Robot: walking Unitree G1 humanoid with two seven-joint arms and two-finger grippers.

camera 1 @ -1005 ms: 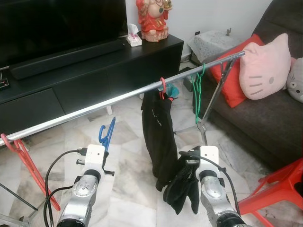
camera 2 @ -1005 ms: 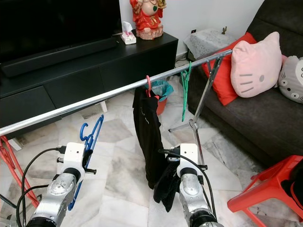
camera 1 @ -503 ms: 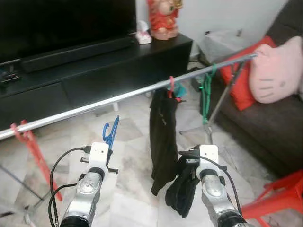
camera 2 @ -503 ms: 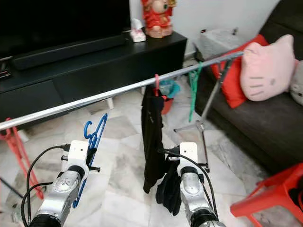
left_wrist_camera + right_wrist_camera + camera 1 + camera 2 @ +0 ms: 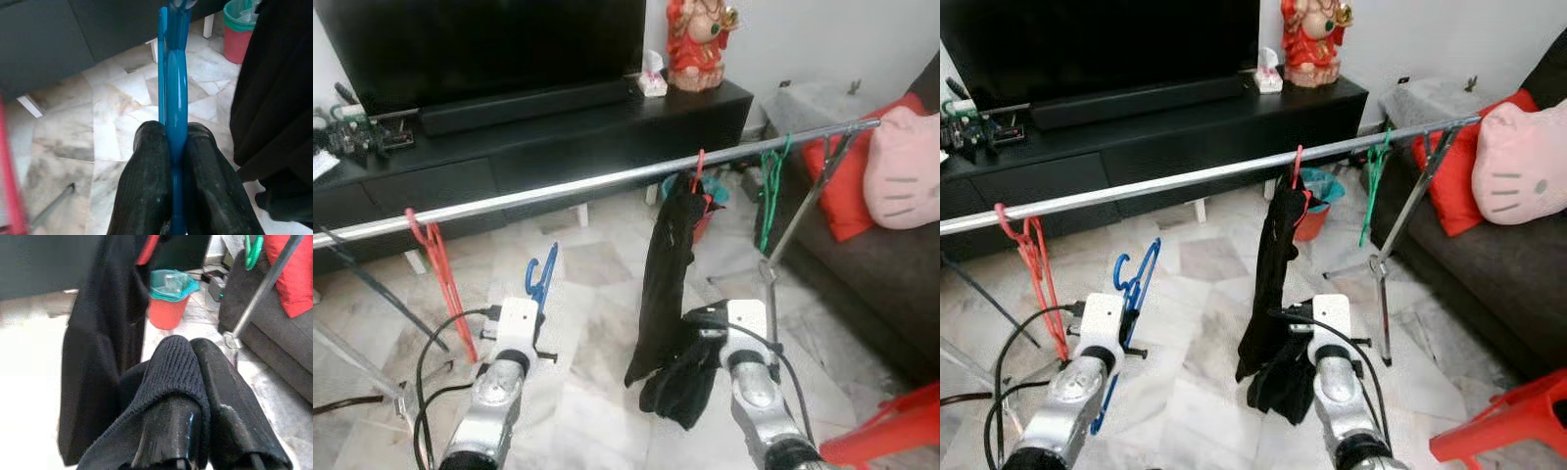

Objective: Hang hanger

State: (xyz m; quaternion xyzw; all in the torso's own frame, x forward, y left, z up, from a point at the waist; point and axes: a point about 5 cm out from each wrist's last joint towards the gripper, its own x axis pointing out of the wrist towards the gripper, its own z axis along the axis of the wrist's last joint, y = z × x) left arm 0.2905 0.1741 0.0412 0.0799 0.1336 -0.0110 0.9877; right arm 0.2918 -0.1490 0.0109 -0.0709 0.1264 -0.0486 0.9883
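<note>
We are holding the blue hanger (image 5: 173, 88) clamped between the left gripper (image 5: 172, 161) fingers, below the rail (image 5: 1185, 179). The right gripper (image 5: 195, 382) is pinching dark knit cloth (image 5: 1278, 377). We judge the risk to be the hook (image 5: 540, 274) missing the rail, or the hanger twisting in our narrow grip while lifting.

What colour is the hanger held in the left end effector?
Blue. The hanger shows best in the left wrist view, clamped in the left end effector.
</note>
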